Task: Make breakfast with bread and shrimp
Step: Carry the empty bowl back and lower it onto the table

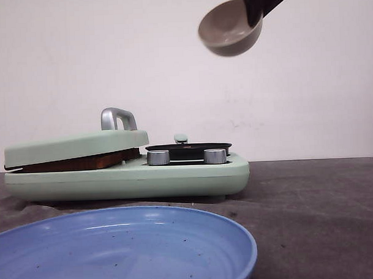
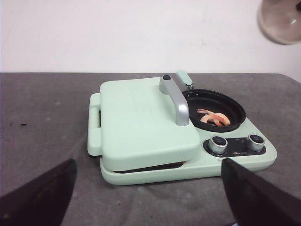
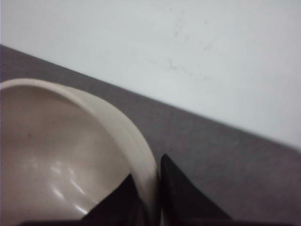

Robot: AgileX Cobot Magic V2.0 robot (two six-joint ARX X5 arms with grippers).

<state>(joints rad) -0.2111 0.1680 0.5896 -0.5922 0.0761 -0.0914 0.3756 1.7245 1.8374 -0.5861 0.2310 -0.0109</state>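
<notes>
- Right gripper (image 3: 149, 197) clamped on the rim of a beige bowl (image 1: 227, 29), held tilted high above the pan side of the mint cooker (image 2: 188, 167)
- Shrimp (image 2: 214, 117) lying in the black pan (image 2: 235, 106)
- Bread (image 1: 83, 161) pressed under the closed lid (image 2: 141, 122), brown edge showing
- Left gripper (image 2: 148, 197) fingers wide apart, holding nothing, near the cooker
- Blue plate (image 1: 196, 237) in front

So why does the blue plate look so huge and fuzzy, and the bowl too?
Front view: the blue plate sits right at the lens, so it looms large and soft. Right wrist view: the bowl held by the right gripper is also too close, so it blurs. Left wrist view: the shrimp look sharp.
</notes>
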